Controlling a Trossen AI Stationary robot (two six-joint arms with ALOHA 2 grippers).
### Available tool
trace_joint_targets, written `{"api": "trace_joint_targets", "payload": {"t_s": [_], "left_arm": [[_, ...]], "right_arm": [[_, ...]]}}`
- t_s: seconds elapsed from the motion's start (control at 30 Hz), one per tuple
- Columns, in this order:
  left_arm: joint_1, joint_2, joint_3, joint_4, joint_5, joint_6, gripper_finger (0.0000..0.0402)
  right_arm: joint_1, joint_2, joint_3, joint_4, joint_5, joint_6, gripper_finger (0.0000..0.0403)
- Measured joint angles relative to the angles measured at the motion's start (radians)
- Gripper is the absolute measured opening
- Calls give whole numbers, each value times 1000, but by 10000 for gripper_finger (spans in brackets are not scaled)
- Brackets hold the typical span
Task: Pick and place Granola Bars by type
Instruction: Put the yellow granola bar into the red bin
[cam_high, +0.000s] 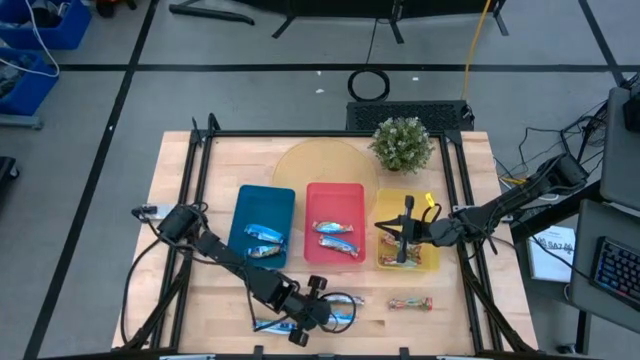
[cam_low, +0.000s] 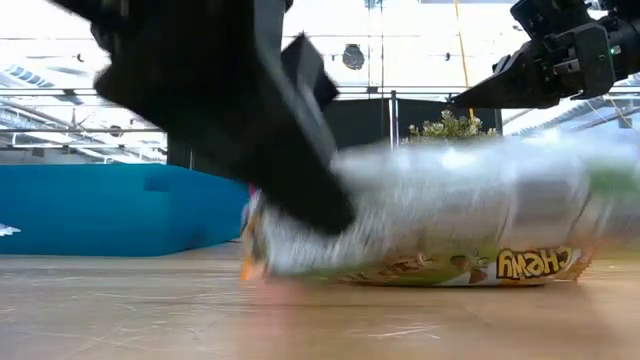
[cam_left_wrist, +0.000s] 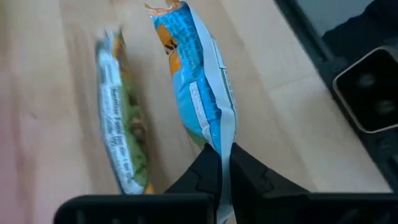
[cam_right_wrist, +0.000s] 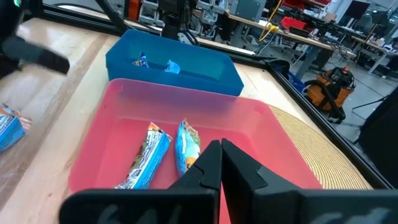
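My left gripper (cam_high: 326, 306) is near the table's near edge, shut on a blue wrapped granola bar (cam_left_wrist: 196, 74). A silvery bar with green print (cam_left_wrist: 119, 127) lies on the wood beside it. Another blue bar (cam_high: 270, 325) lies by the near edge, and an orange-red bar (cam_high: 410, 303) sits to the right. The blue tray (cam_high: 262, 200) holds two bars and the red tray (cam_high: 334, 195) holds two. My right gripper (cam_right_wrist: 221, 152) is shut and empty, hovering over the yellow tray (cam_high: 425, 262) beside the red tray. My left gripper pinches the blue bar by the flat crimped seam at one end (cam_left_wrist: 222, 138), between its two fingers. The rest of the bar sticks out beyond the fingertips, in line with them. Whether the bar is lifted clear of the wood cannot be told.
A potted plant (cam_high: 402, 143) and a round woven mat (cam_high: 310, 165) sit behind the trays. Black frame rails (cam_high: 465, 220) run along the table's left and right sides. Bare wood lies between the trays and the near edge.
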Motion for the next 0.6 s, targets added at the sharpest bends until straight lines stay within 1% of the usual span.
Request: {"api": "trace_joint_targets", "payload": {"t_s": [0.1,0.17,0.33,0.43,0.5,0.6], "left_arm": [[-13,-44,0,-26,-31,32,39],[-22,-85,0,-63,-73,57,42],[-19,-241,1,-189,-208,124,15],[21,-317,1,-284,-328,132,18],[63,-340,1,-323,-402,132,26],[139,-339,-7,-357,-426,133,24]], "right_arm": [[0,0,0,5,0,0,0],[0,0,0,3,0,0,0],[0,0,0,-5,0,7,0],[0,0,0,-6,0,25,0],[0,0,0,-6,0,26,0],[0,0,0,-5,0,26,0]]}}
